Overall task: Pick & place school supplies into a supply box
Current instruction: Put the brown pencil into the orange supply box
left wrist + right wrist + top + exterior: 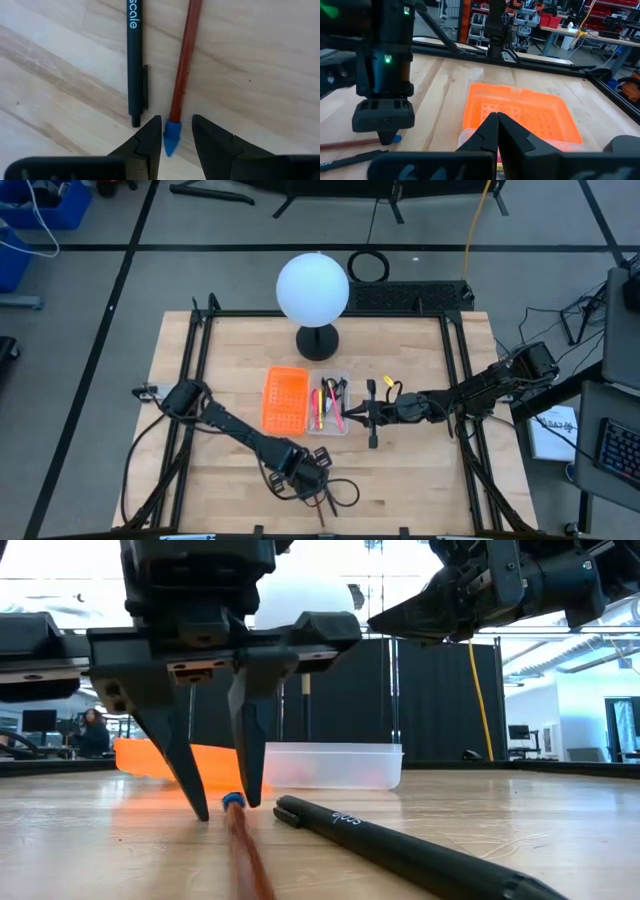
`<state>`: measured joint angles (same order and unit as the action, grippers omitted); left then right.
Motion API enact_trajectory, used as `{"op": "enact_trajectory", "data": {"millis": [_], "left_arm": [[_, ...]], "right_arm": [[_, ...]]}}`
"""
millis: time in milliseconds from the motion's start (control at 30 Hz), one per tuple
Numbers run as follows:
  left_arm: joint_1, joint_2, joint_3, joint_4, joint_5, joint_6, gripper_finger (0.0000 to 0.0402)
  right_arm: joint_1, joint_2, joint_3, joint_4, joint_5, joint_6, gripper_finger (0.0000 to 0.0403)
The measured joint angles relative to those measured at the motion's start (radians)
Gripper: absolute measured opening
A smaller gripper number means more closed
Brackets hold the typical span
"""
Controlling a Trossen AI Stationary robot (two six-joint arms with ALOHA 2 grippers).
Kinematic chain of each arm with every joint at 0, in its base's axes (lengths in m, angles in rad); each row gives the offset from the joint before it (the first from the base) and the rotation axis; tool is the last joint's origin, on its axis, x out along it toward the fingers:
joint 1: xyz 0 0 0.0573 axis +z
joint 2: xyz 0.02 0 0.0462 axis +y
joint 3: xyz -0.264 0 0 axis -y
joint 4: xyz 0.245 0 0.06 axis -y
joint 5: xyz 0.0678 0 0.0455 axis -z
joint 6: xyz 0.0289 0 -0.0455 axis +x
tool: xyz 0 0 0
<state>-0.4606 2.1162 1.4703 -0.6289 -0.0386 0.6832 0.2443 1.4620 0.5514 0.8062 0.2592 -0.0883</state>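
Observation:
My left gripper (176, 119) (227, 810) is open near the table's near edge, its fingertips down at the wood. They stand on either side of the blue end (172, 136) of a red-brown pencil (184, 65) that lies flat. A black pen (134, 60) (400, 852) lies beside the pencil. The clear supply box (328, 404) (335, 766) rests at mid-table and holds pink, yellow and dark pens. My right gripper (496, 116) (348, 417) is shut and hovers above the box's right edge, with nothing showing between its fingers.
An orange perforated tray (285, 398) (520, 112) sits against the clear box's left side. A lamp with a white globe (313, 288) stands on a black base behind both trays. Black frame rails run along the table's left and right sides. Bare wood surrounds the pencil and pen.

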Motion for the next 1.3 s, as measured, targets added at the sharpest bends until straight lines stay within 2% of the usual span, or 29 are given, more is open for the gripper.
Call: {"op": "enact_trajectory", "data": {"millis": [233,333,533,667,800,1000,1133,1233,1300], "left_arm": [[0.010,0.016,0.000,-0.017,0.024,0.041,0.0115],[0.010,0.016,-0.001,-0.017,0.028,0.063,0.0092],[0.012,0.017,-0.002,-0.017,0.031,0.071,0.0018],[0.009,0.014,-0.003,-0.023,0.014,0.104,0.0026],[-0.009,-0.010,-0.005,-0.049,-0.058,0.167,0.0035],[0.008,-0.077,-0.011,-0.119,-0.239,0.210,0.0012],[0.028,-0.131,-0.008,-0.179,-0.285,0.285,0.0015],[0.049,-0.171,-0.009,-0.202,-0.303,0.397,0.0020],[0.063,-0.194,-0.007,-0.198,-0.353,0.498,0.0016]], "right_arm": [[0.000,0.000,0.000,-0.007,0.000,0.009,0.0000],[0.000,0.000,0.000,-0.012,0.000,0.009,0.0000],[0.000,0.000,0.000,-0.018,0.000,0.009,0.0000],[0.000,0.000,0.000,-0.018,0.000,0.009,0.0000],[0.000,0.000,0.000,-0.019,0.000,0.029,0.0000],[0.000,0.000,0.000,-0.024,0.000,0.051,0.0000],[0.000,0.000,0.000,-0.030,0.000,0.051,0.0000],[0.000,0.000,0.000,-0.037,0.000,0.060,0.0000],[0.000,0.000,0.000,-0.040,0.000,0.070,0.0000]]}}
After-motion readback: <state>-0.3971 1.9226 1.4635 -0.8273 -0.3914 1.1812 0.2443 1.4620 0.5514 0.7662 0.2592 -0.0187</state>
